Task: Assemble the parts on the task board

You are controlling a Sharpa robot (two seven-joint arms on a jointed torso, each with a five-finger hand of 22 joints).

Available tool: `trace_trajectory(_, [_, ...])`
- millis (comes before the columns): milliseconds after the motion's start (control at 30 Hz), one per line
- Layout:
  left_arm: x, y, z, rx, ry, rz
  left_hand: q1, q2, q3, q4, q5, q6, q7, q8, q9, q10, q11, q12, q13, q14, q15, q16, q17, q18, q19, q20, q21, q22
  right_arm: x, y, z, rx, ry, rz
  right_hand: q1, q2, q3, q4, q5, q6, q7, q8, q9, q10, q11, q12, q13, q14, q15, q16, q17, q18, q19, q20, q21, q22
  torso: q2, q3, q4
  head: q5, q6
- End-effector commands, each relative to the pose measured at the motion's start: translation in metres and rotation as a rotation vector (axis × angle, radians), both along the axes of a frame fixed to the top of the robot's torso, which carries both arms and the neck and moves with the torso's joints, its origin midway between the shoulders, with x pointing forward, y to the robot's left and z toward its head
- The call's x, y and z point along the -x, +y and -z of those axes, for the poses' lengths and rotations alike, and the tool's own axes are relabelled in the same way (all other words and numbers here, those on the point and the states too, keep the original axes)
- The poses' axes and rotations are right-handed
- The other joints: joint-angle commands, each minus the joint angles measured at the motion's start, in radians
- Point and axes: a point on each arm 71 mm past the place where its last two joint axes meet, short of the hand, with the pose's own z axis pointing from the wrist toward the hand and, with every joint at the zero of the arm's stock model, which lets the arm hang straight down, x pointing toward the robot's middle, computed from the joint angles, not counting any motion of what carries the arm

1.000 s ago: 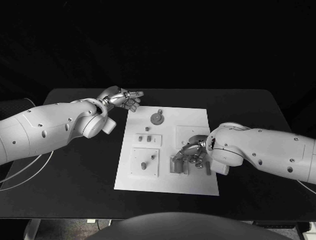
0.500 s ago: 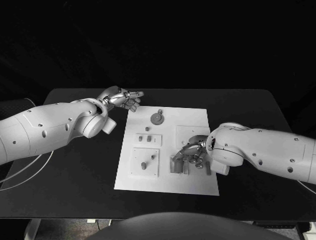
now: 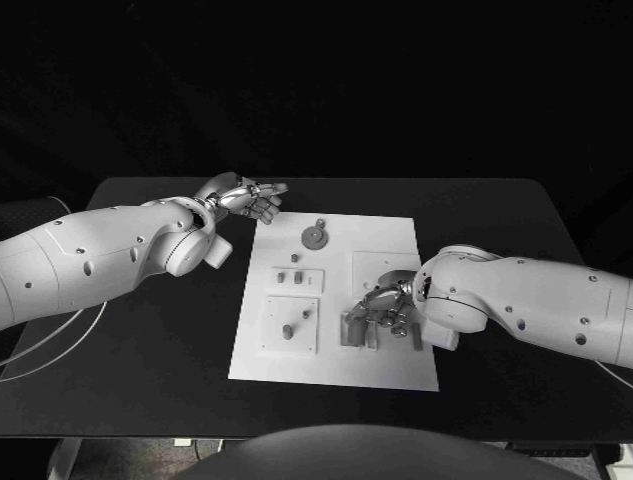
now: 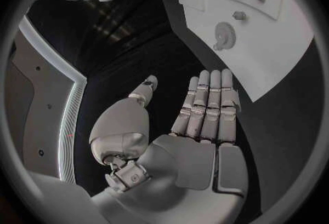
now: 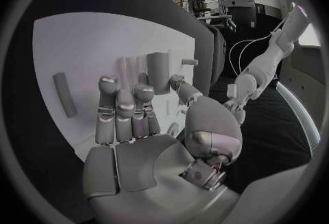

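Note:
The white task board point(image 3: 331, 360) lies in the middle of the black table. Small grey parts sit on it: a round disc with a stem point(image 3: 315, 237), two short blocks point(image 3: 290, 276) and pegs point(image 3: 287, 331). My left hand point(image 3: 247, 201) hovers off the board's far left corner, open, fingers straight point(image 4: 205, 106), palm empty. The disc point(image 4: 222, 34) lies beyond its fingertips. My right hand point(image 3: 385, 308) is low over the board's right half, beside upright grey parts point(image 3: 352, 328). Its fingers point(image 5: 123, 112) are curled, with an upright grey part between thumb and index finger. Its thumb reaches close to this upright grey part point(image 5: 159, 72).
A grey bar point(image 5: 65, 94) lies flat on the board point(image 5: 75, 43) past my right hand's fingers, and a small peg point(image 5: 189, 62) stands near the upright part. Bare black table point(image 3: 129, 340) surrounds the board on all sides. Cables point(image 3: 35, 350) hang at the table's left edge.

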Motion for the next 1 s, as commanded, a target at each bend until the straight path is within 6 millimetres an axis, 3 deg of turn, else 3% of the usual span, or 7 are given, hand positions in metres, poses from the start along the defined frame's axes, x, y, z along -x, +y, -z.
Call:
trace_trajectory(33, [0.0001,-0.0023,-0.0007,0.003,-0.002,0.015,0.009,0.003,-0.001,-0.008,0.005,-0.002,0.001,-0.002,0.001,-0.008,0.001,-0.006,0.001,-0.007,0.000,-0.004,0.001,0.020,-0.005,-0.001,-0.004,0.001,0.0025,0.0021,0.0020,-0.004,0.009,-0.021,0.002,-0.010,0.003,0.005,-0.005,-0.007,0.001,-0.007,-0.001,-0.006,0.000,-0.001,-0.001,-0.006,-0.001,-0.001,0.000,0.050,-0.006,-0.002,-0.005,0.003,0.000,-0.0005,-0.0001,0.000,0.000])
trace_trajectory(300, [0.0000,-0.0018,-0.0007,0.002,-0.002,0.013,0.010,0.003,-0.001,-0.008,0.005,-0.002,0.001,-0.002,0.001,-0.008,0.001,-0.006,0.001,-0.007,0.000,-0.004,0.002,0.020,-0.005,-0.001,-0.004,0.001,0.0017,0.0014,0.0018,-0.001,-0.002,-0.018,0.002,-0.023,0.004,0.011,-0.006,-0.011,0.003,-0.009,-0.002,-0.008,0.002,0.000,-0.001,-0.008,0.001,0.000,0.000,0.050,-0.007,-0.002,-0.006,0.003,0.000,0.0000,-0.0001,0.000,-0.001])
trace_trajectory(667, [-0.0002,-0.0018,-0.0007,0.001,-0.002,0.013,0.010,0.003,-0.001,-0.009,0.005,-0.002,0.001,-0.002,0.001,-0.008,0.001,-0.006,0.002,-0.007,0.000,-0.004,0.002,0.020,-0.005,-0.001,-0.004,0.002,0.0020,0.0014,0.0018,-0.003,0.000,-0.022,0.002,-0.060,0.023,0.060,-0.006,-0.016,0.004,-0.008,0.001,-0.012,0.003,0.003,-0.001,-0.011,0.002,0.002,-0.001,0.050,-0.007,-0.002,-0.006,0.003,0.000,0.0001,-0.0003,0.002,-0.004])
trace_trajectory(700, [-0.0002,-0.0017,-0.0007,0.001,-0.002,0.013,0.010,0.003,-0.001,-0.009,0.005,-0.002,0.001,-0.002,0.001,-0.008,0.001,-0.006,0.002,-0.007,0.000,-0.005,0.002,0.020,-0.005,-0.001,-0.004,0.002,0.0020,0.0014,0.0018,-0.003,0.000,-0.022,-0.006,-0.079,0.015,0.064,-0.065,-0.016,0.004,-0.007,0.002,-0.012,0.003,0.003,-0.001,-0.012,0.002,0.003,-0.001,0.050,-0.007,-0.002,-0.005,0.003,0.000,0.0006,-0.0001,0.003,-0.005])
trace_trajectory(1000, [-0.0003,-0.0014,-0.0007,-0.001,-0.002,0.012,0.010,0.003,-0.001,-0.010,0.005,-0.001,0.000,-0.002,0.001,-0.008,0.001,-0.006,0.002,-0.007,0.000,-0.005,0.002,0.020,-0.005,-0.001,-0.004,0.002,0.0014,-0.0001,0.0016,-0.006,-0.006,-0.014,-0.005,-0.088,0.018,0.080,-0.065,-0.019,0.003,-0.005,0.007,-0.014,0.002,0.004,-0.001,-0.014,0.001,0.004,0.000,0.050,-0.008,-0.005,-0.006,0.003,0.000,-0.0002,0.0000,0.003,-0.006])
